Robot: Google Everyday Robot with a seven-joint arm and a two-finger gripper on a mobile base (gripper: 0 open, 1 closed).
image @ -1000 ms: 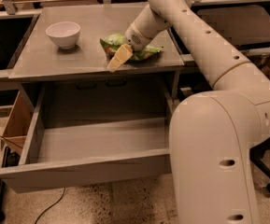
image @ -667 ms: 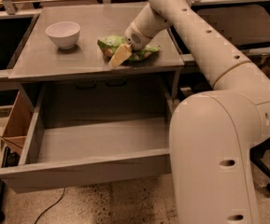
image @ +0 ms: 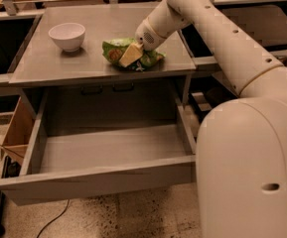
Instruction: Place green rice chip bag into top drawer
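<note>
The green rice chip bag (image: 114, 50) lies crumpled on the grey tabletop (image: 43, 63), near its front edge and right of centre. My gripper (image: 133, 53) is down on the bag's middle, reaching in from the right, and it covers part of the bag. The top drawer (image: 98, 180) is pulled out wide open below the tabletop, and nothing lies inside it. The bag rests on the table, behind and above the drawer's opening.
A white bowl (image: 67, 35) stands on the tabletop to the left of the bag. My large white arm and base (image: 247, 152) fill the right side, next to the drawer's right wall. A cardboard box (image: 15, 133) sits left of the drawer.
My gripper has risen slightly while closing over the bag. The bag has shifted slightly to the left, and the drawer stays where it was.
</note>
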